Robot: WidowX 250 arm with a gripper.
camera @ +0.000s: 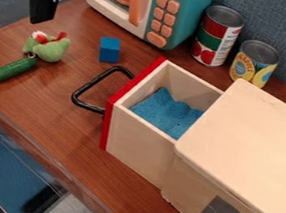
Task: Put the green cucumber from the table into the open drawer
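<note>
Fingers [43, 5] parted, nothing held, above upper-left edge of bench [49, 115]. Green plush toy [51, 50] below them, near same edge, beside cucumber [12, 70]. Blue cube [109, 50] to right. Beyond: open drawer [140, 151] holding blue cloth [167, 113]; toy microwave [118, 16], two cans [210, 45] at back edge.

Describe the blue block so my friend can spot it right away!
Find the toy microwave on the table. Right in front of it, between the green plush and the open drawer, sits the block. It's a plain blue cube with flat sides, while the plush is rounded.
</note>
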